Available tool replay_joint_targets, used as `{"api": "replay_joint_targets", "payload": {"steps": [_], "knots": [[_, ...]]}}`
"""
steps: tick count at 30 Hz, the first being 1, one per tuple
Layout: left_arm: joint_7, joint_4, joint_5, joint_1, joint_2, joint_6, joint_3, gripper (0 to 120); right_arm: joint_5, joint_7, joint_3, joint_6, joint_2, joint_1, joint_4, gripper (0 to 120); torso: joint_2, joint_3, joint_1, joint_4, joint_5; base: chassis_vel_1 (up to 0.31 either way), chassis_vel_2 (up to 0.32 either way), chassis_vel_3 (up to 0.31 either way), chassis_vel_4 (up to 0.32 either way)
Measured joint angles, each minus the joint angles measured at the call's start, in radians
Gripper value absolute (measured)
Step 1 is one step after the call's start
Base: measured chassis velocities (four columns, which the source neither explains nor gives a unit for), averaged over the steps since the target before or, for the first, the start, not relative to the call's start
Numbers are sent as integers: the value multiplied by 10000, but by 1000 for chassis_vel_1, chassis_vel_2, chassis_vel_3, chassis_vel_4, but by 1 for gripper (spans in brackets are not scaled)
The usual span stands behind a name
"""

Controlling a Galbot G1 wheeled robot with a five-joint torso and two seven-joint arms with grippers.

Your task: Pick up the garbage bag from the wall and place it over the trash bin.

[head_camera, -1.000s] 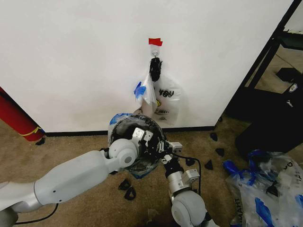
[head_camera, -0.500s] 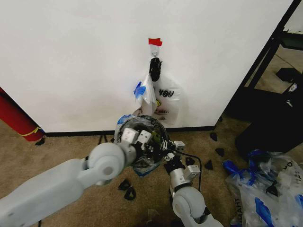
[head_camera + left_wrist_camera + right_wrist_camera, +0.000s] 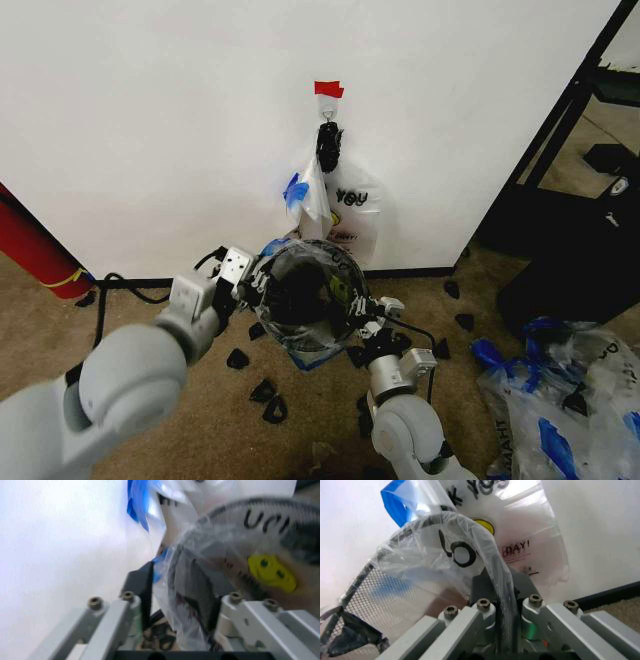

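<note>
The trash bin stands on the carpet at the foot of the wall, with its black mesh side seen through plastic. The translucent garbage bag is draped over its opening, and its yellow smiley shows. My left gripper is at the bin's left rim, opening at a bunched fold of the bag. My right gripper is at the right rim, shut on the thin bag film.
Above the bin, a white "YOU" bag and a blue-patched bag hang from a hook under red tape. A red cylinder stands left. A plastic heap and a black frame are right.
My left arm has swung up out of the bin to its left rim. The right gripper has shifted slightly right.
</note>
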Motion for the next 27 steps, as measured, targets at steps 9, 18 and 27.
{"api": "replay_joint_targets", "payload": {"steps": [9, 18, 27], "knots": [[-173, 186, 295, -203, -468, 648, 764, 66, -458, -3, -12, -67, 18, -93, -76, 0, 0, 1, 0, -2, 2, 0, 0, 0, 0], [-209, 1061, 774, -810, -702, 890, 1622, 97, -774, -36, -89, -76, 161, -23, -152, 0, 0, 2, 1, 0, 1, 0, 0, 0, 0], [-124, 1632, 1640, -674, -605, 888, 1586, 100, -864, -56, -90, -58, 158, -30, -148, 0, 0, 2, 1, 0, 1, 0, 0, 0, 0]]}}
